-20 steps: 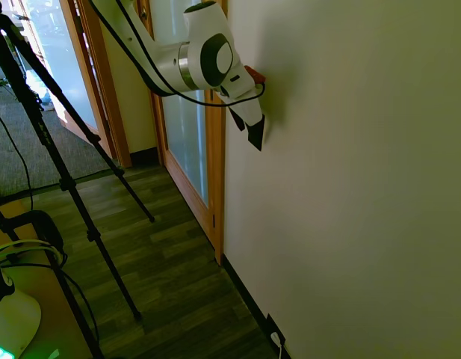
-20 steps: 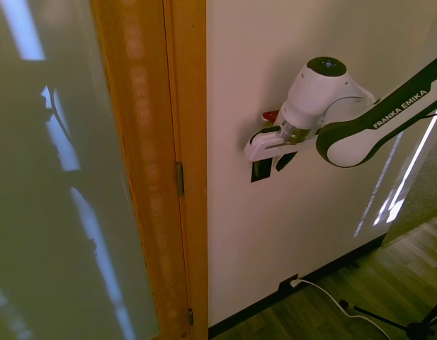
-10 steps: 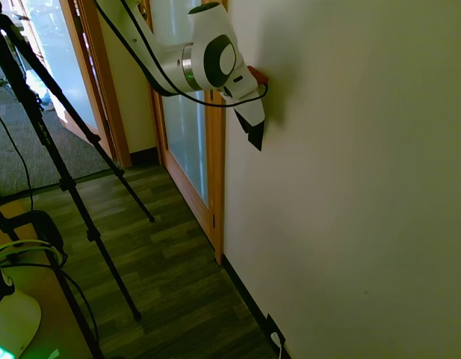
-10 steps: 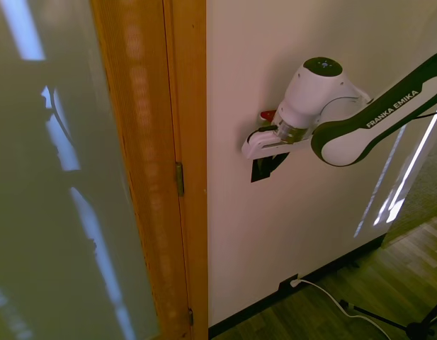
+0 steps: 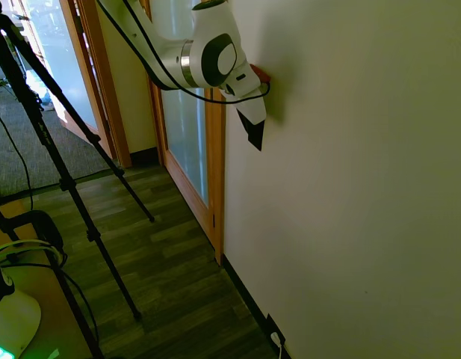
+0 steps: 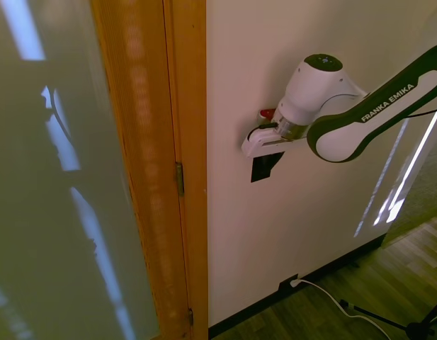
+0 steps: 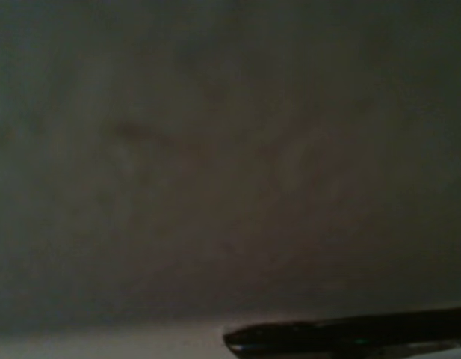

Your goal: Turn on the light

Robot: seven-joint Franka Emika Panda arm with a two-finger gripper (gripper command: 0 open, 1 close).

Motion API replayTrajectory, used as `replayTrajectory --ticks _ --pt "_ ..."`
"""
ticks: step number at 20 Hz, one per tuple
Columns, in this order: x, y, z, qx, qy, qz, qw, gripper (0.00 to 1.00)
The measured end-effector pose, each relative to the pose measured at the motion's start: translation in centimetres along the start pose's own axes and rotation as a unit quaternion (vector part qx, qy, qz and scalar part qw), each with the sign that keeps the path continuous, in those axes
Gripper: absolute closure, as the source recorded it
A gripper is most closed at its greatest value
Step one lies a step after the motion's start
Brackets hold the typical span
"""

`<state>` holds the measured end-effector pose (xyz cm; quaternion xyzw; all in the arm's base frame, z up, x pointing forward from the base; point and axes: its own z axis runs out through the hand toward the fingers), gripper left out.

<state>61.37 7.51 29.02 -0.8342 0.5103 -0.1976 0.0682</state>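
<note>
One white robot gripper point(image 6: 264, 157) is pressed close against the cream wall point(image 6: 310, 234). Its black fingertips are in view, and they are closed or nearly so. The gripper sits just beside the tall orange-brown wooden door frame point(image 6: 183, 170). The wrist view shows mostly a dark blur, with a black fingertip at the bottom right.

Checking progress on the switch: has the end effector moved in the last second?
Yes. In the second exterior view the end effector has shifted slightly, and its black fingers have closed together.
</note>
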Motion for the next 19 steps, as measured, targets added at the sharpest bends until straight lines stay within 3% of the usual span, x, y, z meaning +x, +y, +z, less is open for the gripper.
replayTrajectory --ticks 5,19 --pt "1.1 0.0 -3.6 0.018 0.011 0.006 0.9998 1.00" --pt "1.6 5.2 -14.0 0.028 0.036 0.024 0.9987 1.00"
